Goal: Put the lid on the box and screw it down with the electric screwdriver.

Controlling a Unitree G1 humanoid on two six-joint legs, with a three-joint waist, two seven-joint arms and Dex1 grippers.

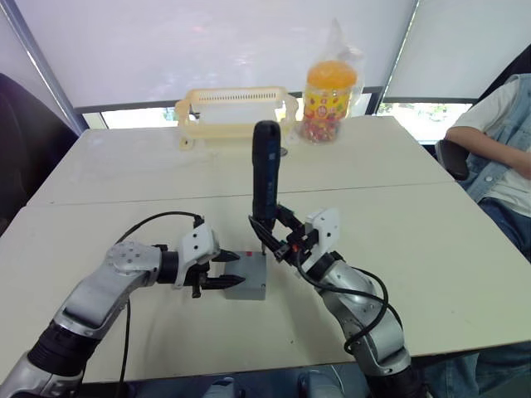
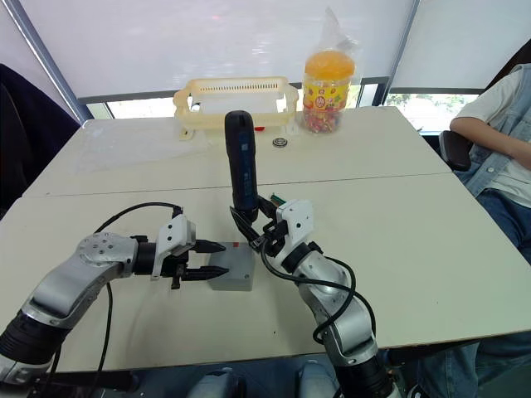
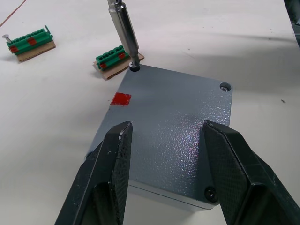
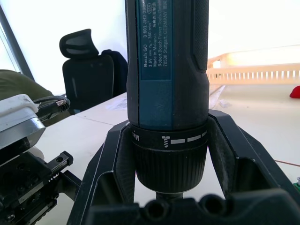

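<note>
The grey lid (image 3: 173, 122) lies flat on the box (image 1: 246, 286) near the table's front, with a red mark (image 3: 121, 99) at one edge. My left gripper (image 1: 217, 270) is open, its fingers (image 3: 115, 159) spread over the box's left side. My right gripper (image 1: 280, 239) is shut on the electric screwdriver (image 1: 265, 170), held upright over the box's far right corner. Its metal bit (image 3: 124, 28) stands in a corner hole of the lid. Screws sit in two other corners (image 3: 225, 87).
Two green-and-tan blocks (image 3: 117, 58) lie on the table just beyond the box. A pale yellow basket (image 1: 236, 112) and a candy jar (image 1: 330, 99) stand at the far edge. A person (image 1: 498, 157) sits at the right side.
</note>
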